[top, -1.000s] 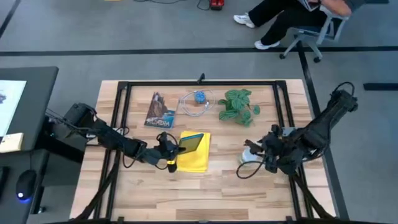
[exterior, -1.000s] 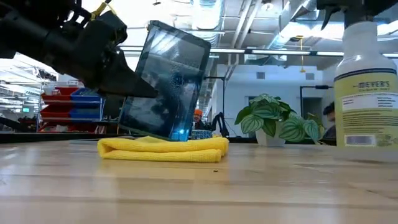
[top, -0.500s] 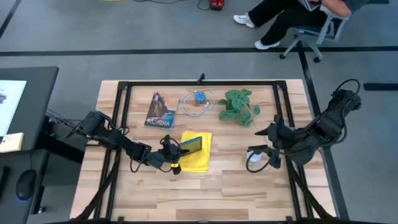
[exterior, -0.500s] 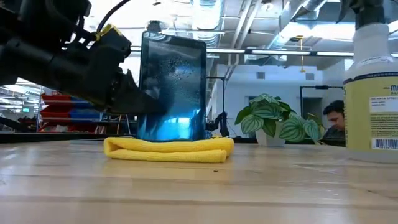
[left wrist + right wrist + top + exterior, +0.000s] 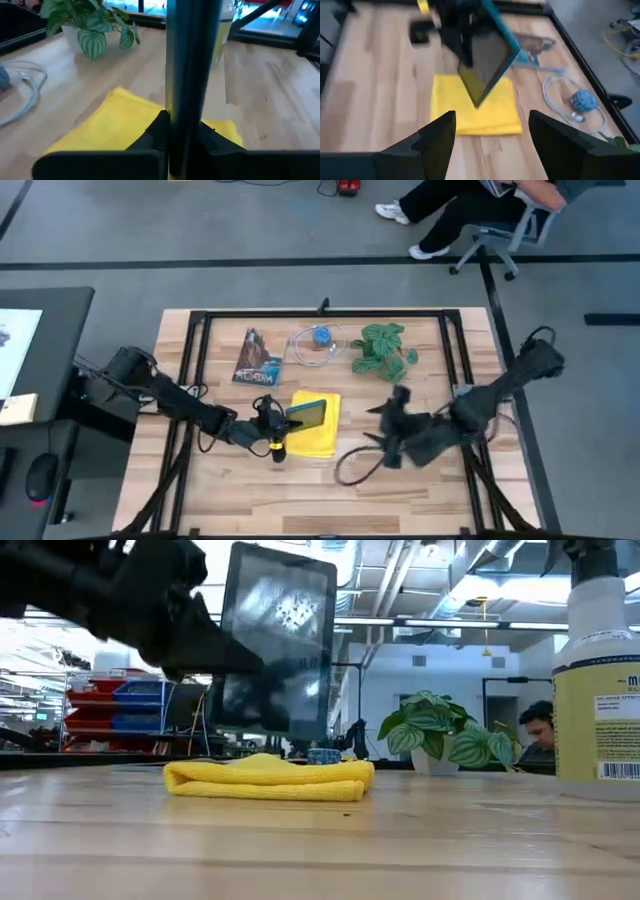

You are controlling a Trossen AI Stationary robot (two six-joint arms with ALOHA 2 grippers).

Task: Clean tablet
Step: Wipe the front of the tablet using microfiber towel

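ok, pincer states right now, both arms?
Left pincer: shut on the tablet, held upright above the yellow cloth.
Right pincer: open, empty, facing the tablet.

tablet (image 5: 275, 640): black body, glossy dark screen, teal-tinted edge in the right wrist view
cloth (image 5: 312, 432): plain bright yellow
booklet (image 5: 257, 358): multicoloured print, white "ACADIA" lettering
plant (image 5: 385, 350): green leaves with pale striping
cable (image 5: 316, 346): white, with a blue ball
bottle (image 5: 603, 670): pale yellow-green, white label
table (image 5: 400, 490): light wood, black frame
left gripper (image 5: 280, 420): black, yellow marking
right gripper (image 5: 490, 145): black
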